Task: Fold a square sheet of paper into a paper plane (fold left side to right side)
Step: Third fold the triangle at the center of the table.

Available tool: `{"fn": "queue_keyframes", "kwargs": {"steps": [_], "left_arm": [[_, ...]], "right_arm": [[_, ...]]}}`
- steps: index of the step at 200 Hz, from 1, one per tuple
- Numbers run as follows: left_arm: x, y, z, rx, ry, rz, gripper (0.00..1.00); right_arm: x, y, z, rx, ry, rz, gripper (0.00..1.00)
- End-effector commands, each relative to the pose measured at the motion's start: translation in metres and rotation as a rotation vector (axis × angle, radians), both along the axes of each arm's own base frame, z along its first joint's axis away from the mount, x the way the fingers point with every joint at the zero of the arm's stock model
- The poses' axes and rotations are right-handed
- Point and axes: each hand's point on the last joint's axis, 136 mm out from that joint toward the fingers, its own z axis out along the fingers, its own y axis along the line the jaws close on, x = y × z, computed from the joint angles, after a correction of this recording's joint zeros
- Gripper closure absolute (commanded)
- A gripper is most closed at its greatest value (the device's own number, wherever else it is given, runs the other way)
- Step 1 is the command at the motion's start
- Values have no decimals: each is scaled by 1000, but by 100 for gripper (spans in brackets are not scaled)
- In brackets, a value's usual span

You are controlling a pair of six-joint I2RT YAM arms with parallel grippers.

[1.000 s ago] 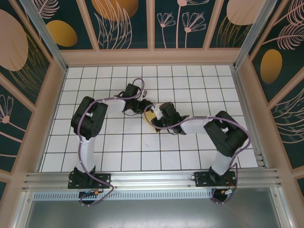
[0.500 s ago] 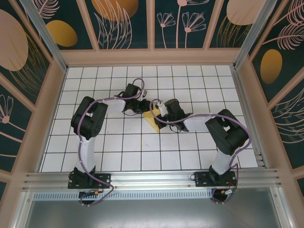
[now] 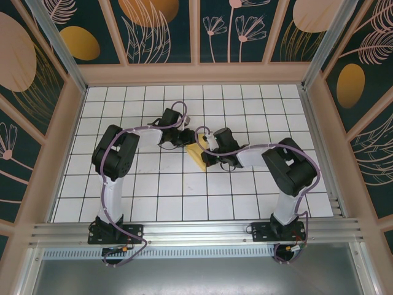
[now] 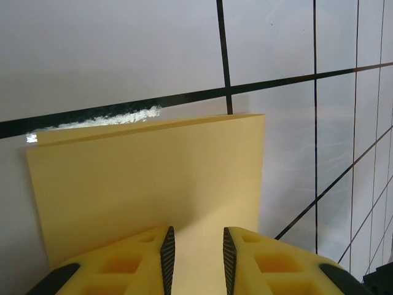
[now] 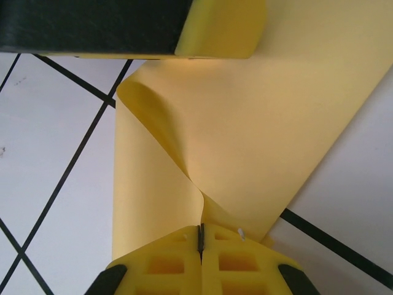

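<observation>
Right now my left pincer (image 4: 196,249) rests with its jaws narrowly apart on the yellow sheet of paper (image 4: 153,178), which lies mid-tabletop (image 3: 153,184) between both arms. My right pincer (image 5: 201,236) is clamped tight on a curled-up part of it.

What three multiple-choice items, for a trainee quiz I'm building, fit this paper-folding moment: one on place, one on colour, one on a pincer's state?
1. Where is the sheet of paper?
A. far left corner
B. middle of the table, between the pincers
C. near right edge

2. What colour is it?
A. white
B. green
C. yellow

3. How does the right pincer stand?
A. shut on the sheet
B. wide open above it
C. resting on bare tile

Answers:
1 B: the top view shows it between the left pincer and the right one.
2 C: both wrist views show yellow paper.
3 A: its fingertips meet with the curled paper pinched between them.
</observation>
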Motion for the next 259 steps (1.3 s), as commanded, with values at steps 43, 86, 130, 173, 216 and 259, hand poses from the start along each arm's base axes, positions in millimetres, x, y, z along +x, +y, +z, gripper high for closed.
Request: {"fn": "queue_keyframes", "kwargs": {"steps": [43,86,130,173,216,259], "left_arm": [[-19,3,-37,70,85,-12,70],[-19,3,-36,70,83,-13,69],[-15,1,-27,58,67,-9,68],[0,1,2,58,17,-9,62],[28,20,32,65,-30,37,53],[15,46,56,67,-68,76,65]], "right_arm": [[9,3,2,12,10,3,100],[5,1,-5,-1,40,5,100],[-3,-4,-19,-32,95,1,100],[-12,-11,-34,-65,153,-16,100],[-19,-16,-45,-88,181,-15,100],[-18,-15,-45,-88,180,-13,100]]}}
